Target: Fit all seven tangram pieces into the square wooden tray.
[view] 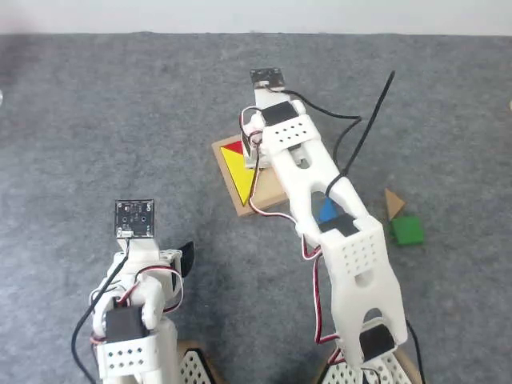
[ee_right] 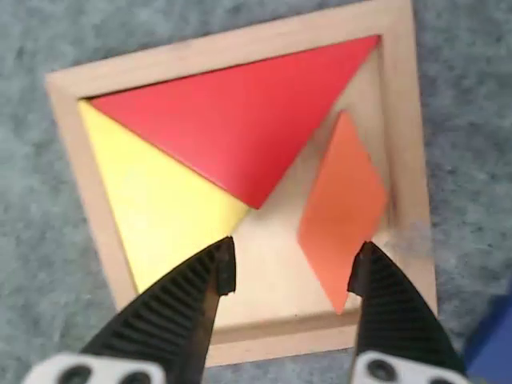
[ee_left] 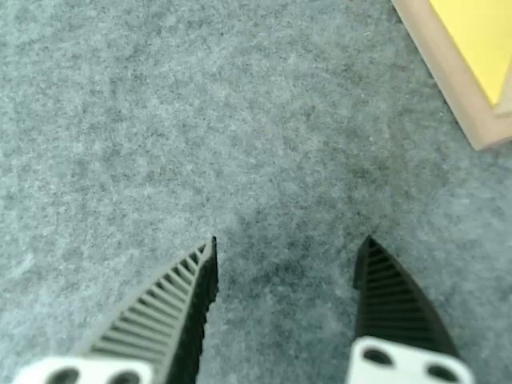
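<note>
Green square (view: 406, 230), tan triangle (view: 393, 202) and blue piece (view: 328, 210) lay loose on mat (view: 120, 120), blue partly under right arm (view: 356, 256). Right gripper (ee_right: 294, 254), fingers apart, hung over tray (ee_right: 240, 48) holding red triangle (ee_right: 240, 112), yellow triangle (ee_right: 152, 200) and orange parallelogram (ee_right: 344, 208). Left gripper (ee_left: 286, 250) was apart, near the tray corner.

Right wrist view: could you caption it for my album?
Open right gripper over a wooden tray holding a red triangle, yellow triangle and orange diamond.

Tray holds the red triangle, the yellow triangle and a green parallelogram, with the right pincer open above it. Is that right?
Not quite. The parallelogram in the tray is orange, not green, as the right wrist view shows. The red triangle and yellow triangle are in it, and the right pincer hangs open above it.
</note>
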